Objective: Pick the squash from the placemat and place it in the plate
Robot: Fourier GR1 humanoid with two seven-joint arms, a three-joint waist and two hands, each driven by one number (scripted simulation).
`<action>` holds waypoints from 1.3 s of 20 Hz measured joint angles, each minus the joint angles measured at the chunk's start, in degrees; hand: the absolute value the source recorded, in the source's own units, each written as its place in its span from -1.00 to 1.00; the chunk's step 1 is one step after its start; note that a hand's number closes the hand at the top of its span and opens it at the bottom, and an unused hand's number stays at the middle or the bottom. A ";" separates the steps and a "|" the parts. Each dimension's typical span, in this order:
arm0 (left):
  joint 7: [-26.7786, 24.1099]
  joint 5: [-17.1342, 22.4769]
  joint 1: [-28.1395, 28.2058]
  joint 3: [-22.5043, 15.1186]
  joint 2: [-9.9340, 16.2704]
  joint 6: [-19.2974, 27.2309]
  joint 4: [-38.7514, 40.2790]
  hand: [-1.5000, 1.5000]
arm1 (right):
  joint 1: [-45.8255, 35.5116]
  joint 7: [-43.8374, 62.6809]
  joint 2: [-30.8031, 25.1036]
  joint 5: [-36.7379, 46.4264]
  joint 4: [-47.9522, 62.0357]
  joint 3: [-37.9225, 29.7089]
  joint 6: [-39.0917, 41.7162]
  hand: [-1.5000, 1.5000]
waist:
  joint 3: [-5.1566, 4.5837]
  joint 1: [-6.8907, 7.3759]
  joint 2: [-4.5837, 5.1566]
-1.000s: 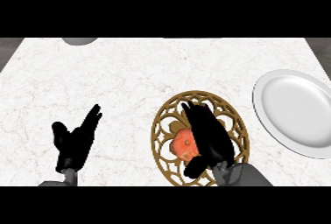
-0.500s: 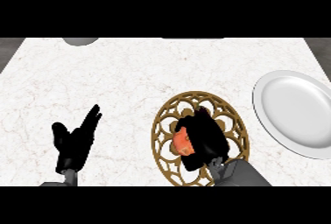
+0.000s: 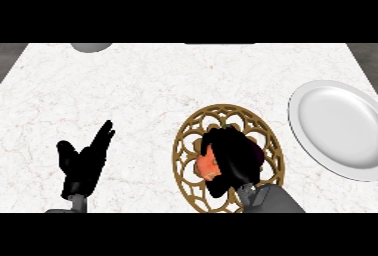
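The squash (image 3: pixel 207 165) lay on the round gold openwork placemat (image 3: pixel 193 131) near the front of the white marbled desk (image 3: pixel 148 85), and only an orange patch of it showed at the left side of the right hand (image 3: pixel 232 160). That hand lay over it from above with its fingers curled down round the top and far side, so it looked closed on the squash, though whether the squash had left the mat could not be told from this steep angle. The white plate (image 3: pixel 336 127) sat just beside the placemat to the right, apart from it by a narrow strip of desk.

Judging from the little that showed, the squash seemed a small, rounded, stiff-skinned thing, fairly light for the hand and unlikely to bruise or deform in a hold. A smooth rind could slip, so the safer hold was probably round the widest part of the body, thumb on one side and fingers opposite, rather than at a tapering end. Its round form suggested it might roll once set down in the shallow plate, so a low release near the plate's middle would suit

The left hand (image 3: pixel 83 162) rested open near the lower left, fingers up, holding nothing
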 measured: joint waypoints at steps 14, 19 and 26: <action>-1.06 -0.14 2.50 1.29 0.08 0.10 -1.25 0.00 | 33.95 -5.96 -18.63 11.86 -40.92 12.76 -20.72 1.00 | 0.13 -2.60 -0.30; -0.66 -0.27 2.22 1.26 -0.05 -0.09 -1.59 0.00 | 41.59 -7.33 -20.96 11.61 -44.07 8.85 -31.23 1.00 | 0.14 -1.95 -0.03; -0.71 -0.76 1.05 0.88 -0.42 -0.53 -1.02 0.00 | 42.24 -10.24 -22.38 1.87 -42.02 0.42 -41.79 1.00 | 0.25 -0.70 0.40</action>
